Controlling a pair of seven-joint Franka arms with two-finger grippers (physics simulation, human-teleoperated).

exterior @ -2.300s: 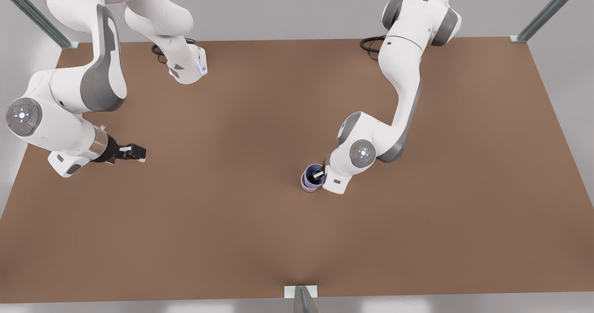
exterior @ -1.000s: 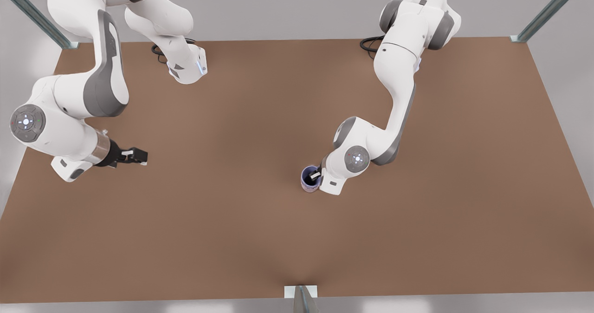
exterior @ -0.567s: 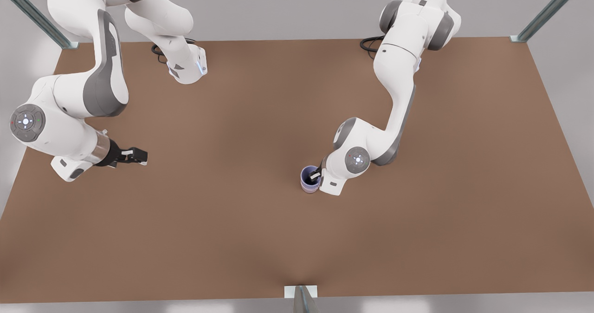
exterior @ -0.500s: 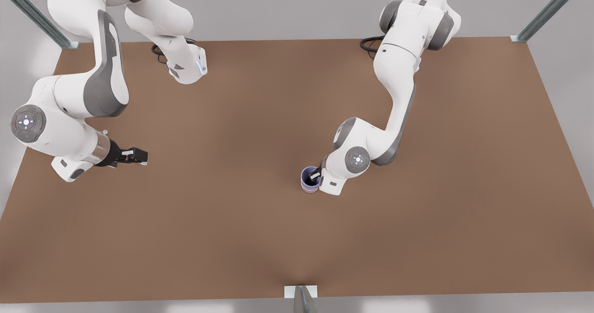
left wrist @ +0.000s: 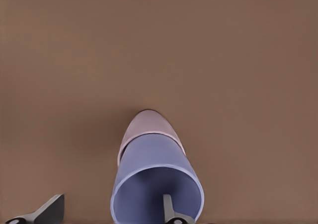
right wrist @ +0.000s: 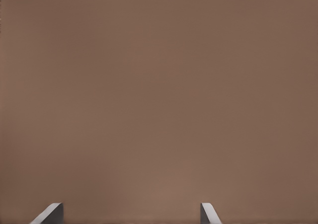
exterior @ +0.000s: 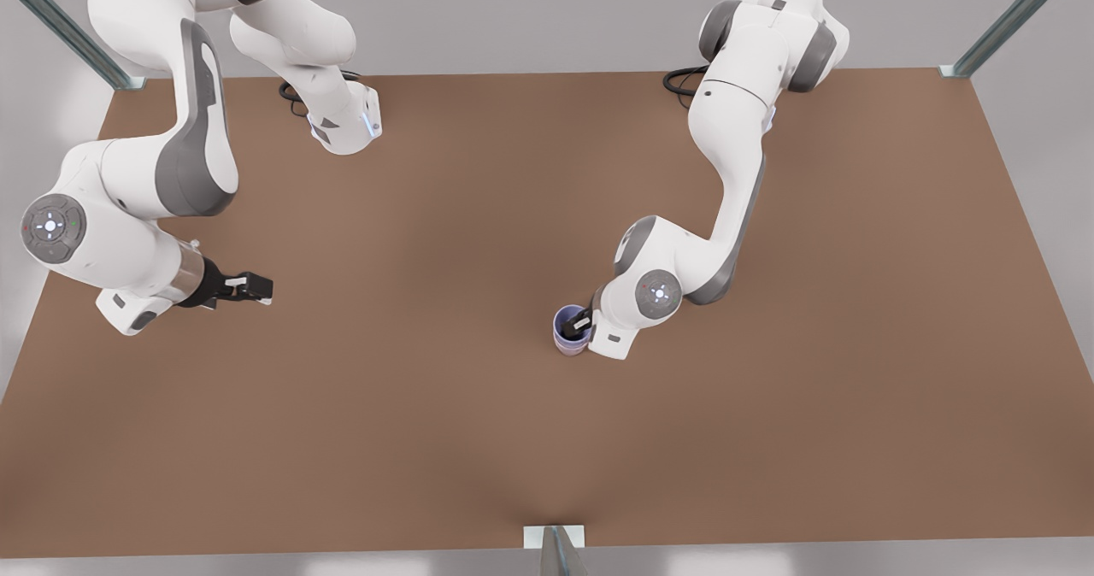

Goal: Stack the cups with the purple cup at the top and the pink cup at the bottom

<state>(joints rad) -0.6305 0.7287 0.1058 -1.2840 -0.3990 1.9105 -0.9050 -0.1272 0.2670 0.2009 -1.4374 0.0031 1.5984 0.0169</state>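
Observation:
The purple cup sits nested upright inside the pink cup on the brown table, right of centre in the front view. In the left wrist view the purple cup covers most of the pink cup. My left gripper is over the stack and open. One finger is inside the purple cup and the other finger stands clear outside its wall. My right gripper waits at the front view's left, open and holding nothing, with both fingertips over bare table.
Both arm bases stand at the table's far edge with black cables beside them. Metal frame posts rise at the far corners, and a bracket sits at the near edge.
The left gripper lowered the purple cup into the pink cup, so less pink shows below it. Its fingers have parted from the cup wall. The right arm barely moved.

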